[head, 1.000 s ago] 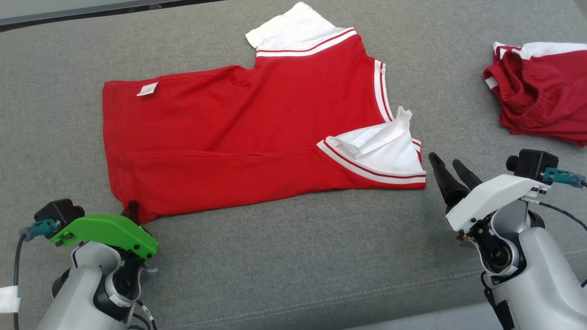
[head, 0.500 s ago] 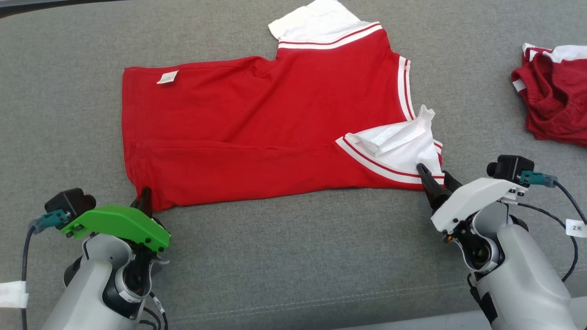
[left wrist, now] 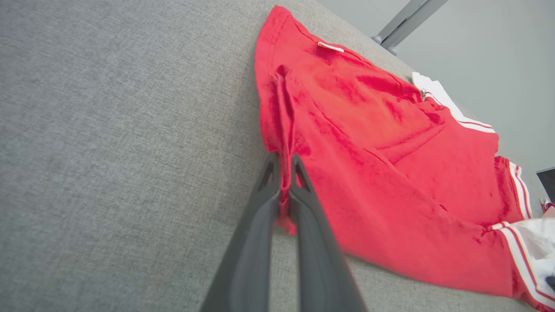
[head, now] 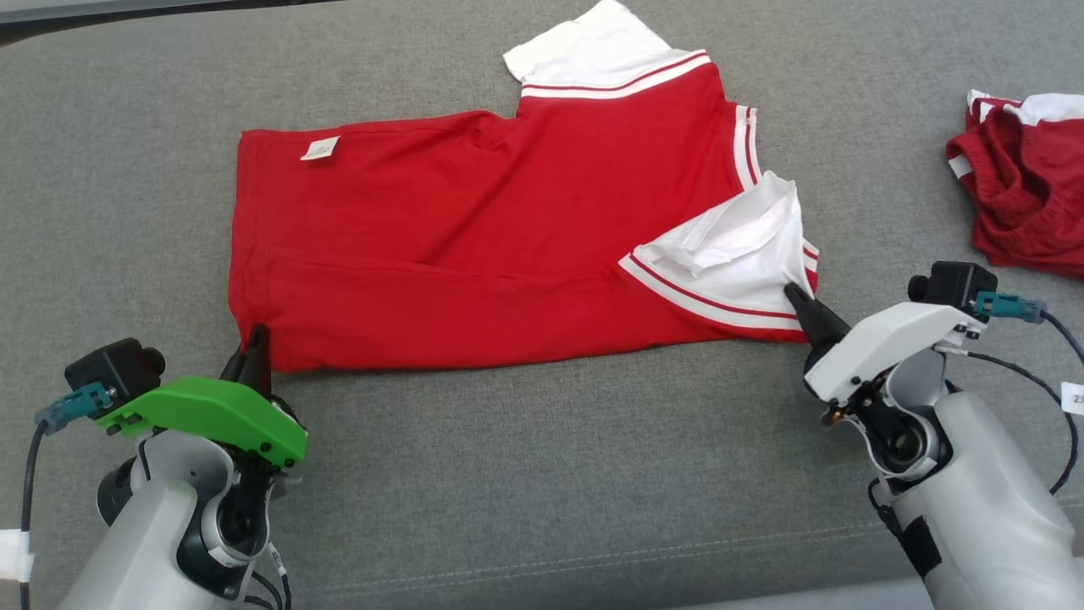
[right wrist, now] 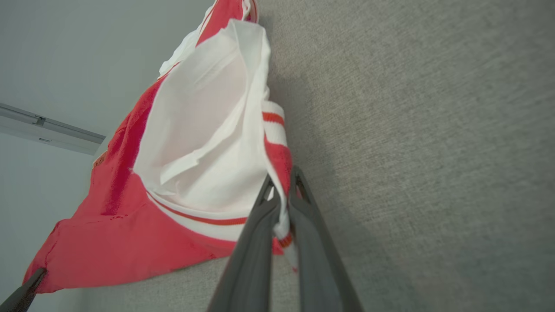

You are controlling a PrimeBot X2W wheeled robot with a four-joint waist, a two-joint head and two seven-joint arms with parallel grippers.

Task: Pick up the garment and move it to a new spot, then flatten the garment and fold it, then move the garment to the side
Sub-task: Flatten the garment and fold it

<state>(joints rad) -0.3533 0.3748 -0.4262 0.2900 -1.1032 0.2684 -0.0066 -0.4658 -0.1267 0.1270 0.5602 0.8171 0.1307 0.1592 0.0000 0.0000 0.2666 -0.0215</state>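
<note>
A red shirt [head: 474,246] with white sleeves and striped trim lies spread on the grey cushion [head: 525,474], partly folded along its near edge. My left gripper [head: 254,347] is shut on the shirt's near-left hem corner; the left wrist view has red cloth [left wrist: 284,173] pinched between the fingers [left wrist: 260,225]. My right gripper [head: 800,301] is shut on the near-right sleeve edge, where the white sleeve [head: 737,254] bunches and lifts slightly. In the right wrist view the striped cuff [right wrist: 279,203] sits between the fingers [right wrist: 312,242], and the left gripper's tip [right wrist: 21,292] shows at lower left.
A second red and white garment [head: 1025,186] lies crumpled at the right edge of the cushion. The cushion's front seam [head: 593,551] runs across near my arms. A pale rail [head: 127,13] borders the cushion's far left edge.
My right gripper moved in and shut on the near-right sleeve edge, lifting it a little. My left gripper stayed shut on the hem corner. The camera shifted slightly.
</note>
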